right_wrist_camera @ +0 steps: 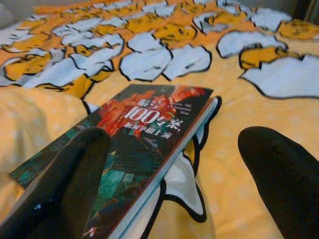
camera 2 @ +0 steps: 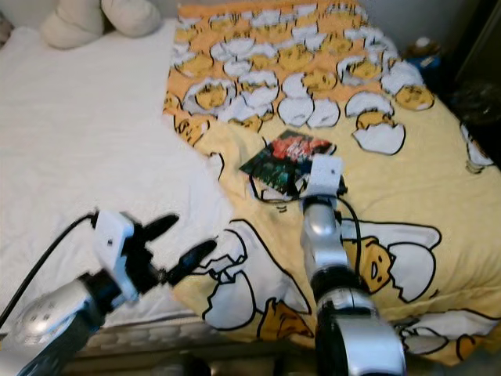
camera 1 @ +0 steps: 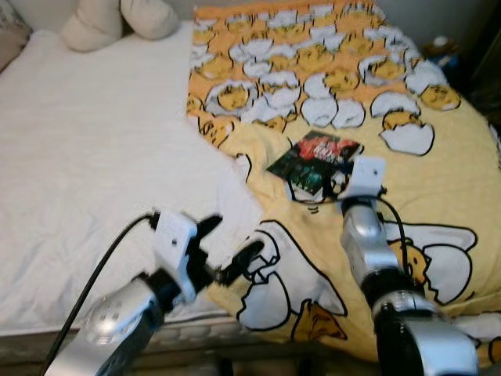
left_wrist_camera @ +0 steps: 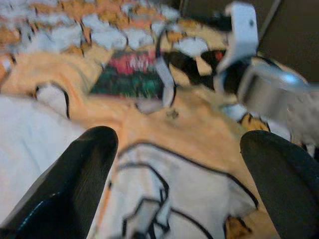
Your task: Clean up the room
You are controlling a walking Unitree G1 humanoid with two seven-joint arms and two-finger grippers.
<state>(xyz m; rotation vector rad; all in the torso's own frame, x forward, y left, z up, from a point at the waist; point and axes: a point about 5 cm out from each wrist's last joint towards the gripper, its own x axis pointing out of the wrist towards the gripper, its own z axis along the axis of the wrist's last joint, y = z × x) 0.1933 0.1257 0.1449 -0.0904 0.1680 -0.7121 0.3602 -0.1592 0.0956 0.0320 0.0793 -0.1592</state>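
A dark book [camera 1: 317, 155] with a red and green cover lies flat on the yellow egg-print blanket [camera 1: 438, 180], near the middle of the bed. My right gripper [camera 1: 315, 186] is open at the book's near edge. In the right wrist view one finger [right_wrist_camera: 65, 184] lies over the cover [right_wrist_camera: 149, 124] and the other [right_wrist_camera: 284, 174] is out over the blanket beside it. My left gripper [camera 1: 231, 239] is open and holds nothing, well above the blanket's front left corner. The left wrist view has the book [left_wrist_camera: 132, 74] well ahead of the left fingers.
A white sheet [camera 1: 94, 141] covers the left half of the bed. Cream pillows [camera 1: 117, 19] lie at its head. Dark furniture and a small blue object [camera 1: 442, 51] stand past the far right side. The mattress's front edge [camera 1: 196, 325] runs below my arms.
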